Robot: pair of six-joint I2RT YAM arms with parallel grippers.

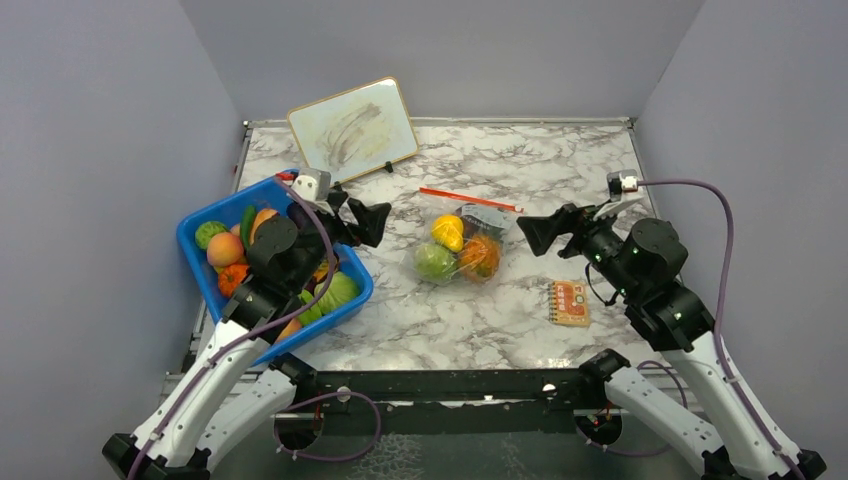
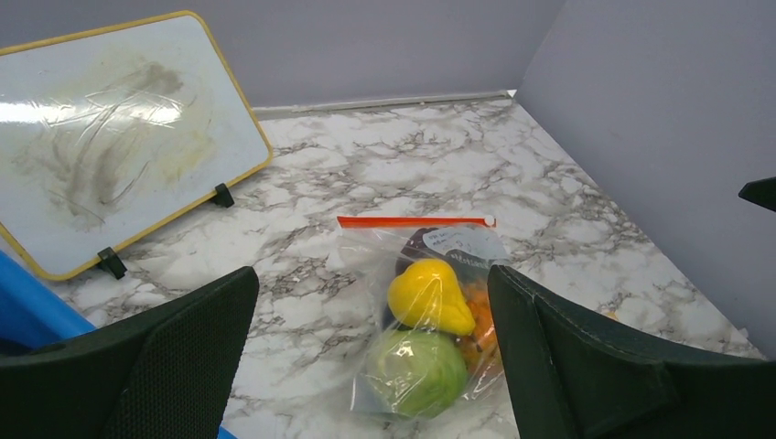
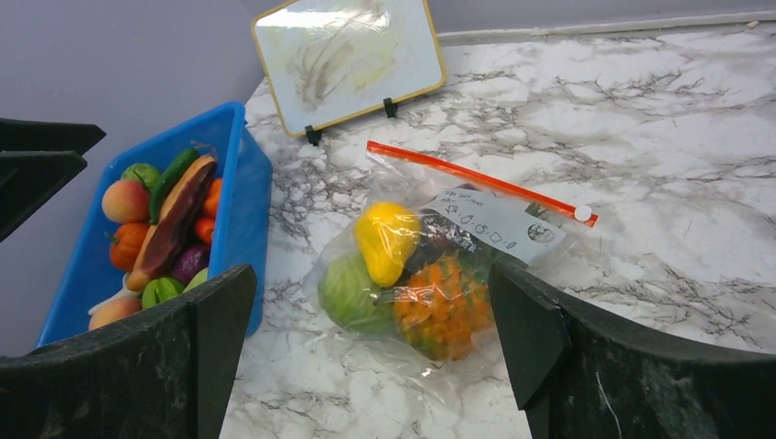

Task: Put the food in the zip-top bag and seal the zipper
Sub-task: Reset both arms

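The left tool [image 1: 368, 220] hangs released, fingers spread wide, above the right side of the blue tub [image 1: 190, 255]. The right tool [image 1: 535, 233] is just as slack and empty, pointing left from the right half of the desk [image 1: 480, 330]. Neither touches anything. Between them, near the middle, the zip-top bag [image 1: 462, 245] lies flat on the surface, apart from both.

Inside it the food has gathered at the near, closed end: a yellow piece [image 1: 447, 232], a green piece [image 1: 434, 263] and an orange piece [image 1: 481, 257], pressed together under the crinkled film. That weight pins the bag down and leaves its far edge thin and free. There the zipper [image 1: 470, 198] runs as a straight orange-red line, slanting from far left to right. It looks pressed flat, which suggests the seal is done or close to it, though the pictures cannot settle whether it is closed along its whole length. More toy produce [image 1: 225, 250] sits heaped in the tub at the left. So the tub reads as the supply, with the bag set within reach of both arms.

The desk is smooth and glossy, white with grey marble veining. It would probably give a slick bag little grip if pushed. Plain pale lavender-grey walls close it in at the left, right and far sides. A smudged whiteboard [image 1: 352, 128] with a yellow frame stands tilted on small black feet at the far left. A small orange notepad [image 1: 569, 302] lies near the right arm.
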